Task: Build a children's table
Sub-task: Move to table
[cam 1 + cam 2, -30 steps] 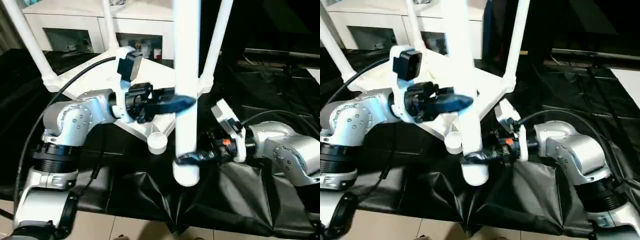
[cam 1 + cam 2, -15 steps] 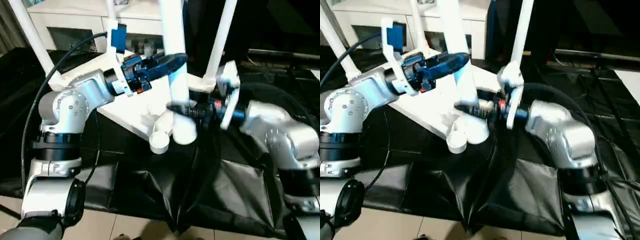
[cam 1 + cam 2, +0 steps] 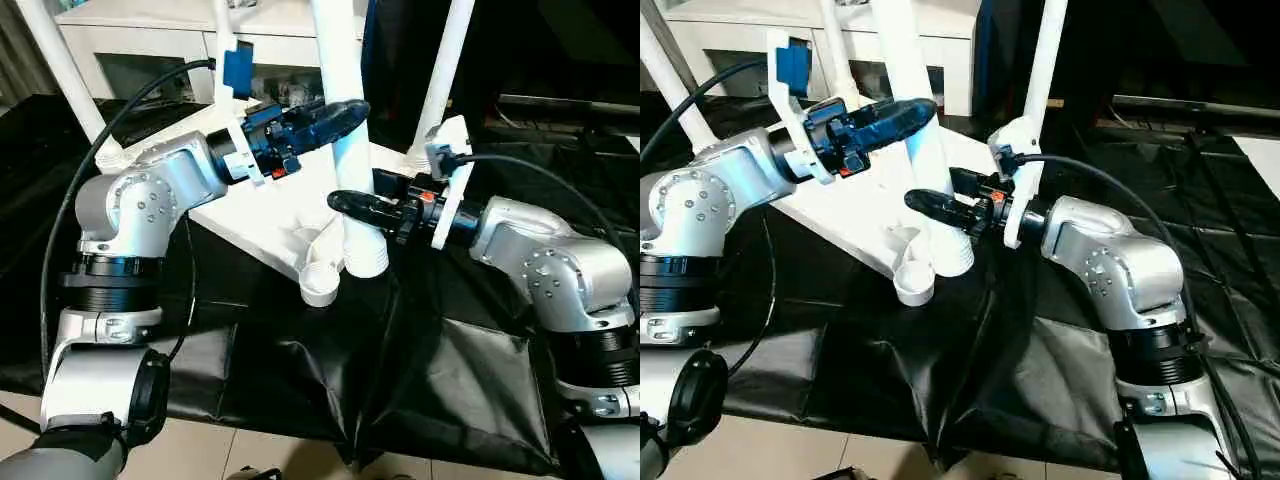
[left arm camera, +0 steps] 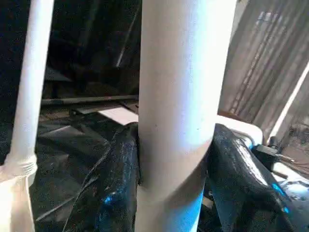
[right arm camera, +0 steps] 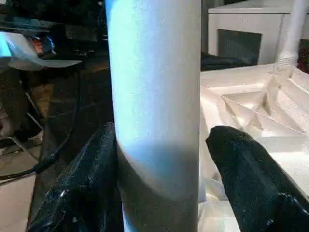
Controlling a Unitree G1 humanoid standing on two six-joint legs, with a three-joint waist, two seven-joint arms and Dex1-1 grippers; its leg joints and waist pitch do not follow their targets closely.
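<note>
Leg (image 3: 345, 150) moved from front edge over toward near corner socket (image 3: 320, 287), bottom end now just beside it, not in. Left gripper (image 3: 335, 115) clamps leg high; right gripper (image 3: 345, 203) loosened, fingers apart around low end. Next: push in.

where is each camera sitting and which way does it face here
Left eye, right eye: on the head, looking forward and down at the upturned tabletop on black cloth; both silver forearms show.
Left wrist: along the left gripper, its fingers against the loose leg.
Right wrist: along the right gripper, fingers either side of that leg, toward the ribbed underside.
Shared: both wrist views and the head views show the same leg.
</note>
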